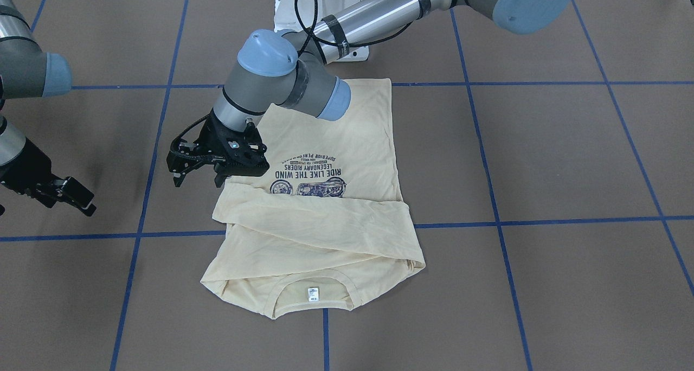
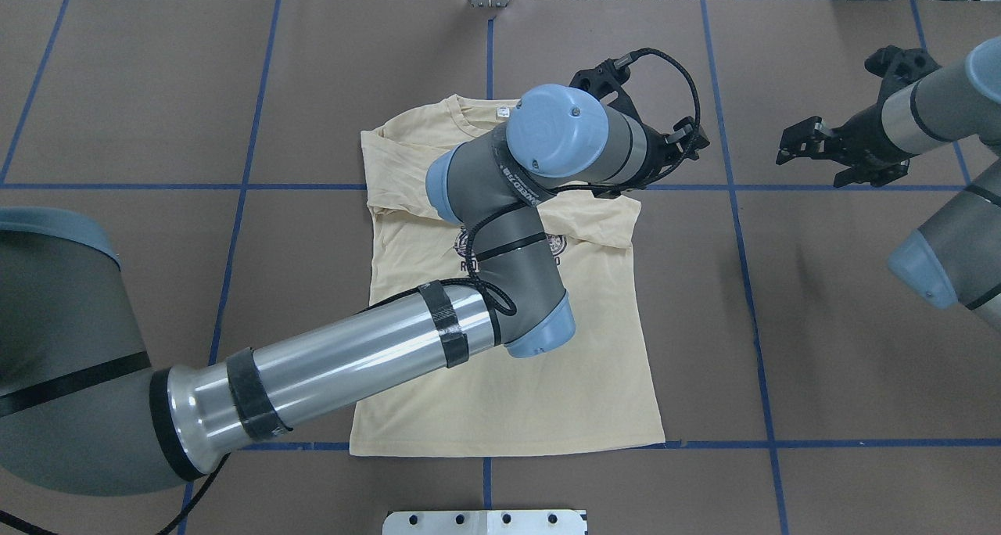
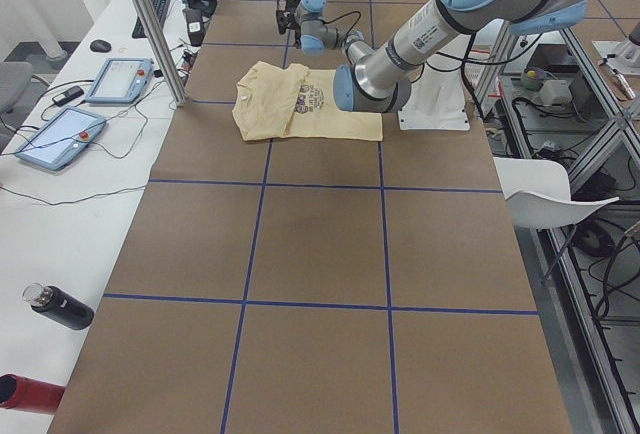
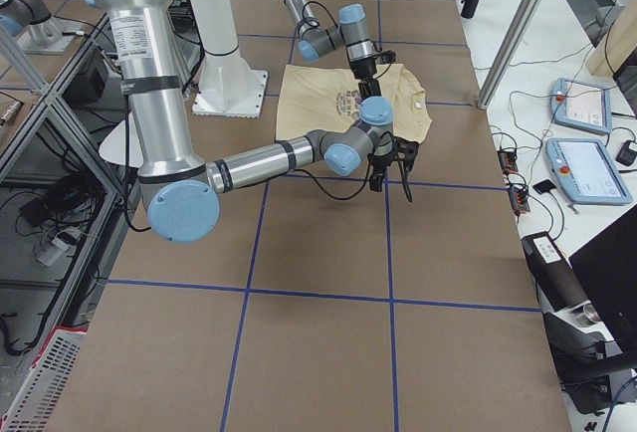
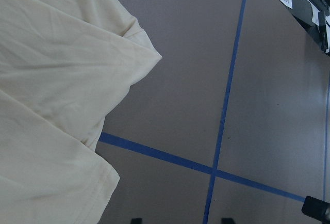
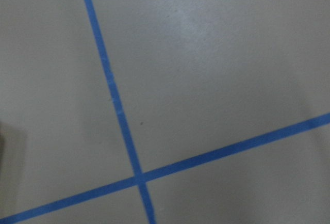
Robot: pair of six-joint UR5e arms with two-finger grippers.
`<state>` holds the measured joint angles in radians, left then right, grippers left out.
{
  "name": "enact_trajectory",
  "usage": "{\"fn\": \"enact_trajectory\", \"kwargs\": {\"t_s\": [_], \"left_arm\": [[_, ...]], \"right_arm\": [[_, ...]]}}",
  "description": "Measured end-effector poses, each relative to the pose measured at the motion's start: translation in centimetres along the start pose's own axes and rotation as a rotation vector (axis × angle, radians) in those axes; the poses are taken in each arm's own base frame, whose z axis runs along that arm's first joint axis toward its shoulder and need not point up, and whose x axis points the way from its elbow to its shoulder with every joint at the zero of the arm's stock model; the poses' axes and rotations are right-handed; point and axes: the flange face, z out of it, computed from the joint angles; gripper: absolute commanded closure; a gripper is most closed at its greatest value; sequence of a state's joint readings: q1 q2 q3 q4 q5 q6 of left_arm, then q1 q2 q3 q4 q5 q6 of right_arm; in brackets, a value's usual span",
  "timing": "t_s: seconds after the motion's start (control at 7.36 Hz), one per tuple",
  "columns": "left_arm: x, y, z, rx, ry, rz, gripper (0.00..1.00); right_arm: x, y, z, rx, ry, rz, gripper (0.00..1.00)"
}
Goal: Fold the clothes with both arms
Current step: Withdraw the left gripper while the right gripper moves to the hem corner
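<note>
The clothes are one cream-yellow shirt [image 1: 325, 224] lying flat on the brown table, print side up, with the sleeves folded across its chest and the white neck label [image 1: 313, 292] showing. My left gripper [image 1: 198, 178] hovers open just off the shirt's side edge beside the folded sleeve, and nothing is between its fingers. The left wrist view shows the sleeve's corner [image 5: 139, 48] and bare table. Further out on the same side, my right gripper [image 1: 70, 197] is open and empty over bare table, well clear of the shirt [image 2: 508, 394]. From overhead, the left arm [image 2: 500, 269] covers part of the print.
Blue tape lines [image 1: 542, 220] divide the brown table into squares. The white pedestal base [image 1: 320, 13] stands behind the shirt's hem. A side bench with tablets [image 3: 120, 79] runs along the table's far edge, and two bottles [image 3: 60, 306] lie near it.
</note>
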<state>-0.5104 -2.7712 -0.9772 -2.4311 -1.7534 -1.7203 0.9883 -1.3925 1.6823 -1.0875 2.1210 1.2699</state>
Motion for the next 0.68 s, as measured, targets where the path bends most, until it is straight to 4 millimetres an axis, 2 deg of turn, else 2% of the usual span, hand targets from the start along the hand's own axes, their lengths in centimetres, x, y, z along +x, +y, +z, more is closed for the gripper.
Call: {"fn": "enact_trajectory", "kwargs": {"t_s": [0.14, 0.27, 0.41, 0.54, 0.68], "left_arm": [[-1.6, -1.2, -2.4, -0.029, -0.010, 0.019, 0.21], [-5.0, -2.8, -5.5, -0.047, -0.041, 0.081, 0.21], [-8.9, -4.2, -8.9, -0.055, -0.088, 0.178, 0.22], [-12.4, -6.0, -12.6, -0.063, -0.138, 0.275, 0.22], [-15.7, -7.8, -16.2, -0.076, -0.178, 0.355, 0.22]], "right_arm": [[-2.7, 3.3, -0.2, -0.006, -0.030, 0.063, 0.01], [-5.3, 7.5, -0.1, -0.008, -0.054, 0.124, 0.01], [-7.0, 11.8, 0.1, -0.018, -0.072, 0.180, 0.02], [-7.9, 16.4, 0.2, -0.036, -0.080, 0.222, 0.02], [-7.8, 22.3, 0.8, -0.041, -0.074, 0.248, 0.04]]}}
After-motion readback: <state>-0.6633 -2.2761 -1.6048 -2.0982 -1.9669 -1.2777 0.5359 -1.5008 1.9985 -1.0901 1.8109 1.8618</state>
